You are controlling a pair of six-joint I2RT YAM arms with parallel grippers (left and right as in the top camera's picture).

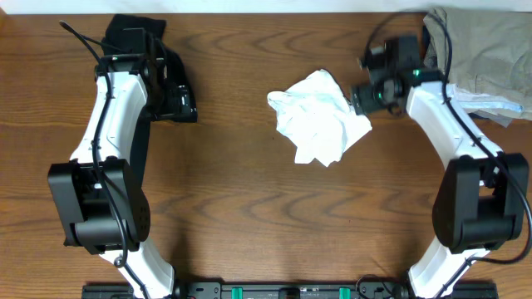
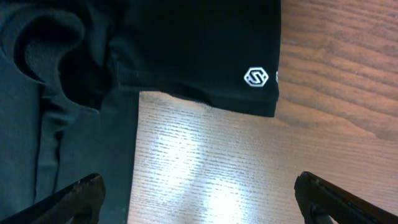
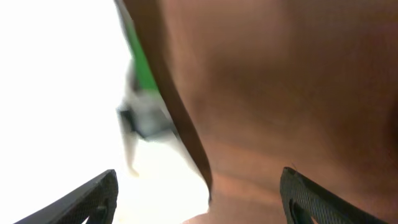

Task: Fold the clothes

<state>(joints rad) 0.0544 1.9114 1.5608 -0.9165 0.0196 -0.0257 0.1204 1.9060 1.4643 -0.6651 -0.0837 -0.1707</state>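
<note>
Logo [image 2: 255,77], white and hexagonal, shows on the black garment [image 2: 186,50] only from the left wrist; overhead, that garment lies far left on the table [image 1: 233,208], under the arm. Mid-table the white shirt [image 1: 320,116] sits crumpled, longest left-to-right. Both the left gripper [image 2: 199,199] and the right gripper [image 3: 199,199] gape wide, empty

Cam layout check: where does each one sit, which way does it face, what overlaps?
Overhead: fixed above the table, looking straight down; left arm, right arm, white shirt, black garment.
Left wrist: on left arm, facing down at black garment's logo; left end effector open below.
Right wrist: on right arm, blurred close-up of white shirt and table; right end effector open.
Shared: black garment, in overhead and left wrist.
</note>
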